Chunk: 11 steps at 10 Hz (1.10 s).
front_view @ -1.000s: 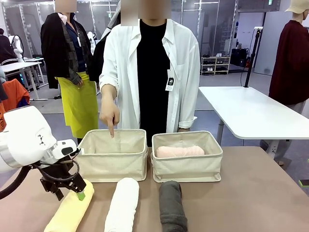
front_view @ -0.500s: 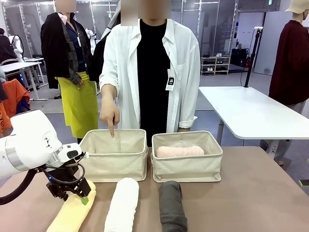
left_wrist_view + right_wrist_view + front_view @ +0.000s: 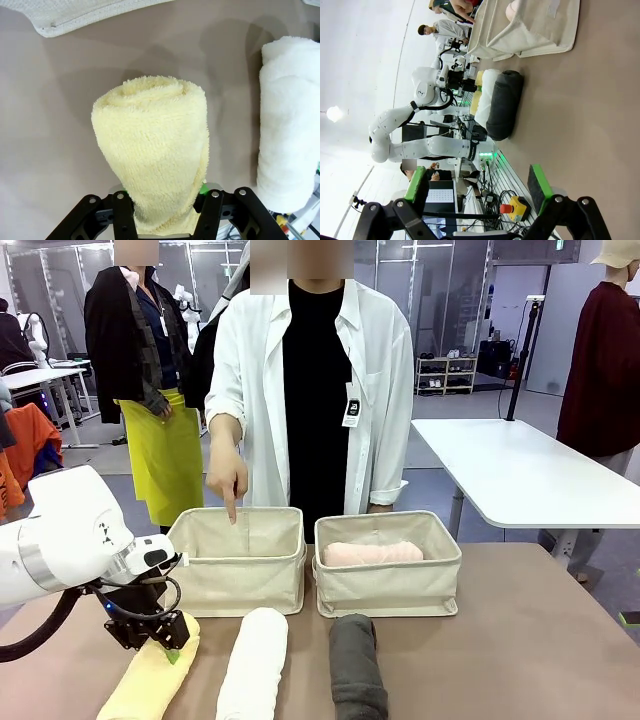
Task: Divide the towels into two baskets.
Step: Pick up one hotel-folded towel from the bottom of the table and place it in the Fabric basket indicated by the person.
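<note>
Brown-topped, the table (image 3: pixel 520 640) is carrying two beige baskets side by side. A person (image 3: pixel 310 390) in a white shirt is standing behind them, still pointing a hand (image 3: pixel 228 480) down into the left basket (image 3: pixel 235 575). The right basket (image 3: pixel 388 585) is holding the pink towel (image 3: pixel 372 553). In front of the baskets, the white towel (image 3: pixel 252 665), grey towel (image 3: pixel 357 665) and yellow towel (image 3: pixel 140 685) are lying apart on the table. The left pincer (image 3: pixel 165 648), open above the yellow towel a second ago, has come down and is now gripping its far end. The left wrist view is showing the terry squeezed between the fingers (image 3: pixel 212 215). The right pincer (image 3: pixel 477 175) is hanging open, holding nothing. A badge (image 3: pixel 351 412) on the shirt is carrying print too small to read.
</note>
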Each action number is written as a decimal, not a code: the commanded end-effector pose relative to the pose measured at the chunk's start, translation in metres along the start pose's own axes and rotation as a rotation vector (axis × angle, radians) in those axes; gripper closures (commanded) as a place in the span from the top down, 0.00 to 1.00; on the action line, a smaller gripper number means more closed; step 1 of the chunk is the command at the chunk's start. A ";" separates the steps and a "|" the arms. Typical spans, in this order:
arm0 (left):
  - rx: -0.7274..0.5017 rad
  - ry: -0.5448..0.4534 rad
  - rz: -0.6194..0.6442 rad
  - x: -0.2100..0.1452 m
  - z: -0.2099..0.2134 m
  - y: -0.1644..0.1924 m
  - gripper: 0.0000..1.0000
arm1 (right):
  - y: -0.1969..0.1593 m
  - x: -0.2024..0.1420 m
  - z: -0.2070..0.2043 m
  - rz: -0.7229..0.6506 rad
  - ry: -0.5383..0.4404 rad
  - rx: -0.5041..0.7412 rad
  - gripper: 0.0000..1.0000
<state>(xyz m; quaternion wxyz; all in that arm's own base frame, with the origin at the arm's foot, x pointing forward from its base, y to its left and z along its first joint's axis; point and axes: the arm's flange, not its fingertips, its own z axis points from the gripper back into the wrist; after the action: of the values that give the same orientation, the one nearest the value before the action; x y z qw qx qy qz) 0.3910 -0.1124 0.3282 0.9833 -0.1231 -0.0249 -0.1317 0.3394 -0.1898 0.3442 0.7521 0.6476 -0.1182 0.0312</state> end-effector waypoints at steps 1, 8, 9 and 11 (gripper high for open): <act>-0.014 -0.022 -0.022 -0.107 -0.010 0.007 0.00 | 0.004 -0.003 0.000 0.004 -0.001 -0.009 1.00; 0.033 -0.022 -0.934 -0.122 0.120 -0.028 0.00 | 0.004 -0.003 0.000 0.004 -0.001 -0.009 1.00; 0.050 -0.035 -1.037 -0.123 0.126 -0.035 0.00 | 0.004 -0.003 0.000 0.004 -0.001 -0.009 1.00; 0.090 -0.050 -1.200 -0.129 0.128 -0.041 0.00 | 0.004 -0.003 0.000 0.004 -0.001 -0.009 1.00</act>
<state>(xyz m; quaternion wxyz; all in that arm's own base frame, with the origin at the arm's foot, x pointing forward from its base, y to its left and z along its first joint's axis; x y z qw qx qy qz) 0.2911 -0.1033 0.4931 0.7599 -0.0434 -0.1020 -0.6405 0.3392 -0.1900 0.3443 0.7522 0.6475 -0.1185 0.0311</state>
